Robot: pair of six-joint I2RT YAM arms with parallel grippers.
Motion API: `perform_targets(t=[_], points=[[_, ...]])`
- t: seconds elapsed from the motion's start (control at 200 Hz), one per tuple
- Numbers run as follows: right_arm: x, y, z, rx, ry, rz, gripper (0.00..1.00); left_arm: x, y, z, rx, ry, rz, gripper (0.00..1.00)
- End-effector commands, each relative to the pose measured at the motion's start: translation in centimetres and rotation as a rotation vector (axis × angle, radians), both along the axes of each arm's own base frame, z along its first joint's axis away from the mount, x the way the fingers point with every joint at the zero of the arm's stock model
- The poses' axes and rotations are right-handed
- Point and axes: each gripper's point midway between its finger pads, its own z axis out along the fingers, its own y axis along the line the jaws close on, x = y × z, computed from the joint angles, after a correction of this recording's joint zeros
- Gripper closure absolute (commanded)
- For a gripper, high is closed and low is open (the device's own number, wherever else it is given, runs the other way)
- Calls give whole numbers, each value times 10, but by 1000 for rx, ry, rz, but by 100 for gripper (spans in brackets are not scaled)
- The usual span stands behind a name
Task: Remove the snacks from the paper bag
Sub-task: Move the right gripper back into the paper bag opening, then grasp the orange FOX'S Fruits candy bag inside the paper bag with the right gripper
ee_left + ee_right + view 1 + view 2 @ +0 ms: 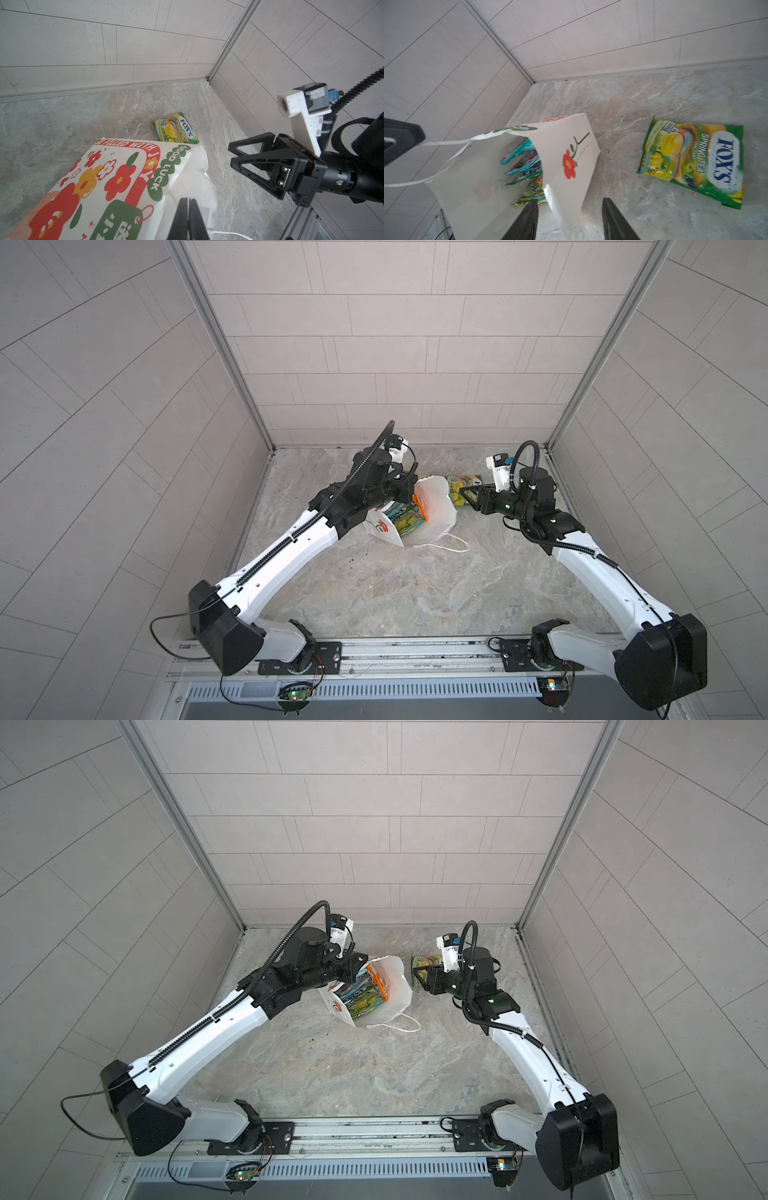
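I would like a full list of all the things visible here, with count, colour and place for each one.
paper bag: one, white with a red flower, tilted, mid-table, mouth open.
snacks in the bag: several, exact count hidden; teal, green-yellow, orange; inside the bag.
loose snack: one, green-yellow, flat on the table beside the bag.
string handles: two, white, at the bag's mouth.
table: one, grey marbled.
walls: three, pale tiles, around the table.
left hand: black, shut, apparently on a bag handle.
right hand: black, open, empty, between bag and loose snack.
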Motion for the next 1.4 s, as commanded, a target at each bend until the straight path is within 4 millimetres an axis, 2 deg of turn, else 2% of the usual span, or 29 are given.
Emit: perform_targets(t=[0.0,0.085,0.2,0.52,0.896,1.121,1.396], points=[[-16,27,16,-3,-63,115,49,-2,-7,21,-43,-40,-20,100],[-27,47,14,-11,-69,178,50,-1,-7,23,-44,-42,-16,100],[-36,68,1,-40,-50,243,51,1,-7,24,-49,-42,-11,100],[-42,103,-39,-174,1,315,53,-1,-9,31,-60,-51,-18,100],[-37,112,-80,-386,11,310,56,-2,-8,37,-66,-62,-16,100],[-29,111,-94,-508,-11,276,58,-2,-8,38,-67,-64,-15,100],[-3,96,-101,-575,-30,109,61,-3,-10,38,-66,-67,-27,100]])
